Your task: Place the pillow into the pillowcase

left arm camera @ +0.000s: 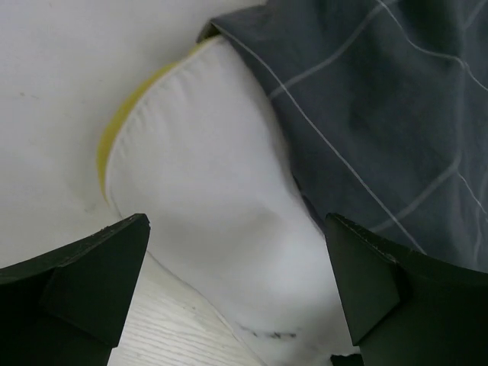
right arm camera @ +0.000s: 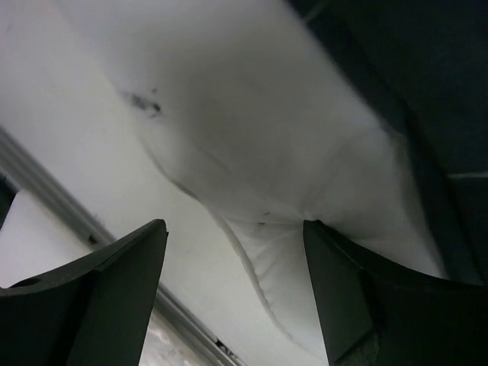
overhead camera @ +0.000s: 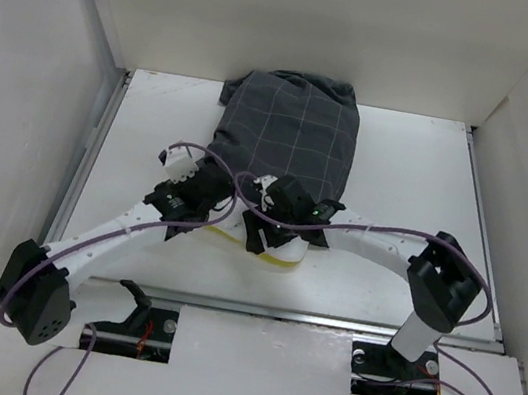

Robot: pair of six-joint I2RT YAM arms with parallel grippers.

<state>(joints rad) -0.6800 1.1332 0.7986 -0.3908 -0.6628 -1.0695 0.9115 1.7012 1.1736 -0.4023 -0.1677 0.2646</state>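
Stuffing step, nearly done I'd say: pillow (left arm camera: 213,168) is mostly inside the pillowcase (overhead camera: 290,131) on the bench (overhead camera: 409,181), with only its near end poking out (yellow band side). Left claw (left arm camera: 238,225) gapes wide and right claw (right arm camera: 235,229) is spread, both empty over that end. Next move likely needs a pinch on the case hem to pull it over the end.

The pillowcase (left arm camera: 366,99) is matt woven cloth; the pillow (left arm camera: 206,191) smooth white fabric

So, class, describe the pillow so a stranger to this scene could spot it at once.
Find the white table, then the dark checked pillowcase lying on it. Poking out of its near end is the pillow: plain white, unlike the case, and edged with a yellow band.
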